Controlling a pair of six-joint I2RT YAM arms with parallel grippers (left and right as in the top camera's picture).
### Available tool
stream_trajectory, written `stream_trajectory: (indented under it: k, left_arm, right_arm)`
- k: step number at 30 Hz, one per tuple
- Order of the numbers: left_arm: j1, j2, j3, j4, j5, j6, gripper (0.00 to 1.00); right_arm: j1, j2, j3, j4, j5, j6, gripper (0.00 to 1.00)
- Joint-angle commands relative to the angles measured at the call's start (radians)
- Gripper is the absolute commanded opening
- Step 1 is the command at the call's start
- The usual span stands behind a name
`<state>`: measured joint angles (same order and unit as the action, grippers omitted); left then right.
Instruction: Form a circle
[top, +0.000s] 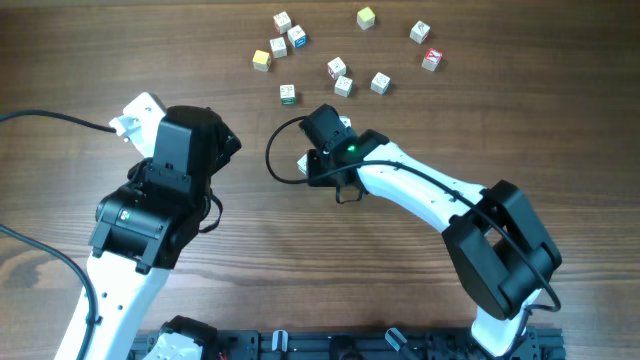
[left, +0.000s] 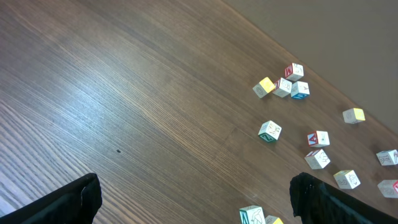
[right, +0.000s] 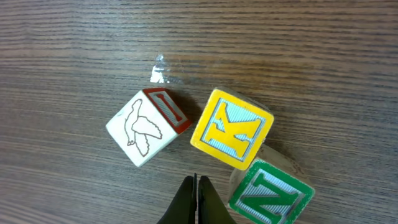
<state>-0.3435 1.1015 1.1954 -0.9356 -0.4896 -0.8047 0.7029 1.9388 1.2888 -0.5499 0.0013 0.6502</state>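
Note:
In the right wrist view three cubes of the circle lie close together in an arc. They are a white cube (right: 144, 127) with a bird drawing, a yellow "K" cube (right: 231, 129) and a green "N" cube (right: 270, 194). My right gripper (right: 196, 185) is shut and empty. Its tip points into the gap below the white and yellow cubes, just left of the green one. From overhead the right wrist (top: 328, 140) covers most of this cluster. My left gripper (left: 196, 202) hangs open over bare wood, far left of the cluster.
Several loose letter cubes are scattered at the back of the table, among them a yellow one (top: 366, 17), a red one (top: 431, 59) and a green-edged one (top: 288, 94). A black cable (top: 275, 150) loops beside the right wrist.

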Motion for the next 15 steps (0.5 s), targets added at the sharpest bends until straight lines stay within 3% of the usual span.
stream_trajectory:
  k: [1, 15]
  left_arm:
    - [0.008, 0.001, 0.011, 0.002, -0.017, 0.016, 1.0]
    - [0.008, 0.001, 0.011, 0.002, -0.017, 0.016, 1.0]
  right_arm:
    - [0.008, 0.028, -0.008, 0.004, 0.025, 0.009, 0.05]
    - [0.008, 0.035, -0.008, -0.027, 0.054, 0.06, 0.05]
